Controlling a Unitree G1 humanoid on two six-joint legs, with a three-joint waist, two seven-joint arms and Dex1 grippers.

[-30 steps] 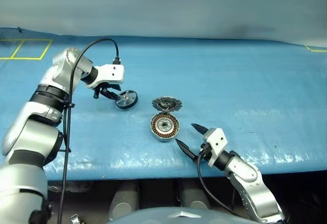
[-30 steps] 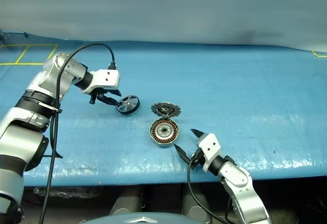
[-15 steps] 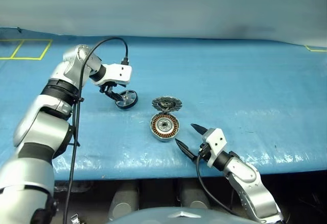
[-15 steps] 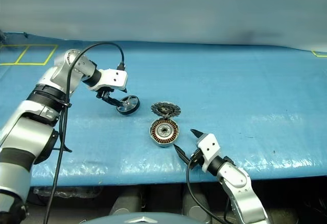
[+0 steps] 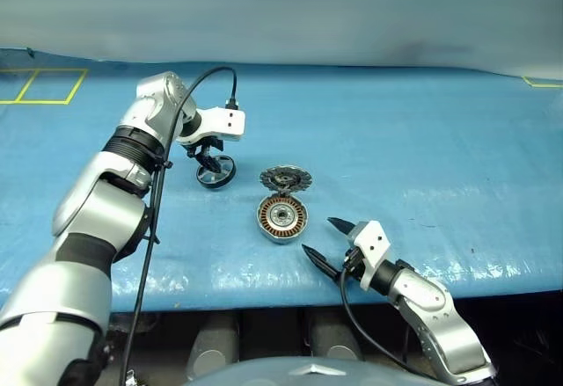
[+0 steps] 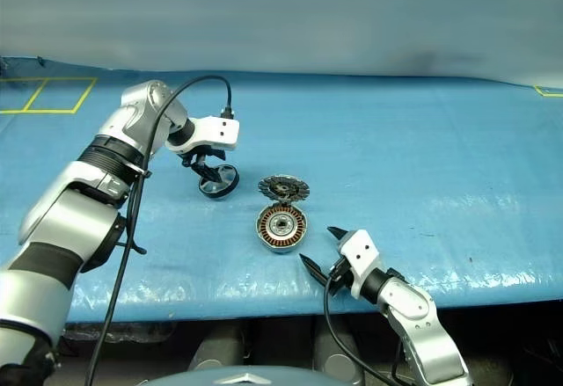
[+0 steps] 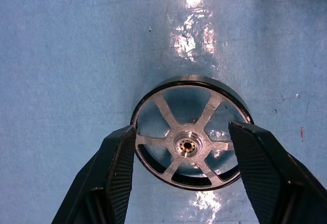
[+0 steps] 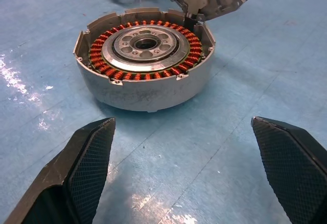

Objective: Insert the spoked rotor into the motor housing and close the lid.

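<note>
Two grippers, both spread: my left gripper [image 7: 181, 152] straddles the spoked rotor [image 7: 190, 131] flat on the bench [image 5: 422, 157], my right gripper [image 8: 189, 168] faces the motor housing [image 8: 145, 60], lid [image 5: 286, 178] open.

One flat silver six-spoked rotor [image 7: 187, 131], one round grey metal motor housing with copper windings [image 5: 282, 218] and one hinged round grey lid [image 5: 287, 178] are counted; two yellow-outlined squares [image 5: 41, 85] are marked upper left.

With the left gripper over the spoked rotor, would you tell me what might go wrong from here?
The left gripper straddles the spoked rotor roughly centrally, but closing might nudge it aside. The lid stands open just beside the motor housing; a carried rotor could bump it.
</note>
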